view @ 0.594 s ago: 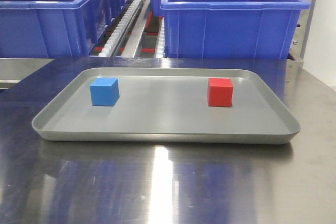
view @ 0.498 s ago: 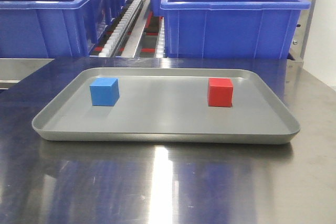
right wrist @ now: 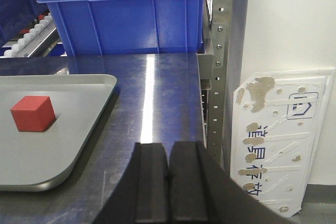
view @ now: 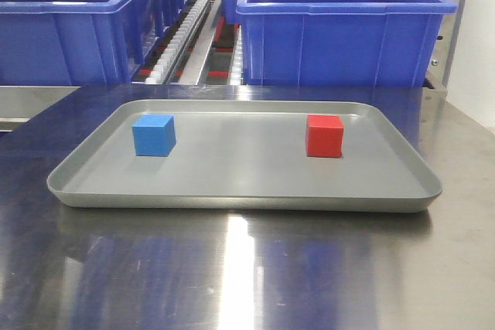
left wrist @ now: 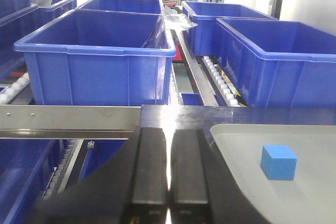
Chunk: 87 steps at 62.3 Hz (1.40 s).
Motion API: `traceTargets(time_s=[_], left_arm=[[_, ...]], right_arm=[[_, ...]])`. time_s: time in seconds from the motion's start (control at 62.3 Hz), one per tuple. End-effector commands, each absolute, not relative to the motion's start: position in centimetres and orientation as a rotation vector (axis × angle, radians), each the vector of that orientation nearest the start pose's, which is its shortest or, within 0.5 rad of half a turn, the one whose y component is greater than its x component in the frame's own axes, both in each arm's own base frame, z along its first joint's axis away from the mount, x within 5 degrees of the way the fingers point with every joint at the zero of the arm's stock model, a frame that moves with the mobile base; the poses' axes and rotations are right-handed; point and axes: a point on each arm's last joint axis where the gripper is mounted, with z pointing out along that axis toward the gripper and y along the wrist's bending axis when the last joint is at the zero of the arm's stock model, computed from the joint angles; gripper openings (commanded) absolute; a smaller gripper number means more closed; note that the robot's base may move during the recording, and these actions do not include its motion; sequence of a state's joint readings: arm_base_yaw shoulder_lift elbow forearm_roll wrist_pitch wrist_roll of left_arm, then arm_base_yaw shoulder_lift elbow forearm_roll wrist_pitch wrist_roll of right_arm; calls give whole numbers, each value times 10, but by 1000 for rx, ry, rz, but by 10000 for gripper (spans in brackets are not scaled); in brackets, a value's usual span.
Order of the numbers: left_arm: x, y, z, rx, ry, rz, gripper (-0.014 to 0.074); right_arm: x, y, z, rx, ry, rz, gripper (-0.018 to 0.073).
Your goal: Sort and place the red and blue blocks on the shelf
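Steel worktop [view: 247, 268] fills the foreground, and behind it the shelf [view: 182, 36] runs back on white rollers, loaded with big blue bins [view: 340, 28]; its flat front rail [left wrist: 68, 120] shows in the left wrist view. At far left, the left pincer [left wrist: 169, 171] sits low, just outside the left edge of the grey tray [view: 240, 168] and aimed at the shelf. Its two dark fingers are pressed together with only a hairline seam between them, gripping nothing and touching no block. The blue block [view: 153, 135] lies ahead and to its right, flat on the left half of the tray. The red block [view: 324, 136] sits flat on the right half, well apart from the blue. That spacing likely gives each arm its own cube, with bare tray all round for fingers to come down on either side. At far right, the right pincer [right wrist: 168, 182] mirrors the other: it sits off the tray's right edge, near a perforated post [right wrist: 220, 51], closed tight on nothing, with the red block ahead to its left. Both blocks are on the tray and none is on the shelf, so sorting looks unstarted. Each pincer would have to spread before it could take a cube.
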<state>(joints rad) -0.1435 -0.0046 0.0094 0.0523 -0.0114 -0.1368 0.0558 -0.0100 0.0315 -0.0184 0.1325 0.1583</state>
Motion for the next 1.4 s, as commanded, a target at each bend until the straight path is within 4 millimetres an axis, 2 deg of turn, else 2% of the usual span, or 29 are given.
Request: traceTargets(time_s=[0.0, 1.381], left_arm=[[54, -8, 210, 48, 1402, -196, 123], [54, -8, 210, 48, 1402, -196, 123]], right_arm=[[56, 3, 200, 55, 1529, 144, 49], [56, 3, 201, 39, 1527, 127, 49]])
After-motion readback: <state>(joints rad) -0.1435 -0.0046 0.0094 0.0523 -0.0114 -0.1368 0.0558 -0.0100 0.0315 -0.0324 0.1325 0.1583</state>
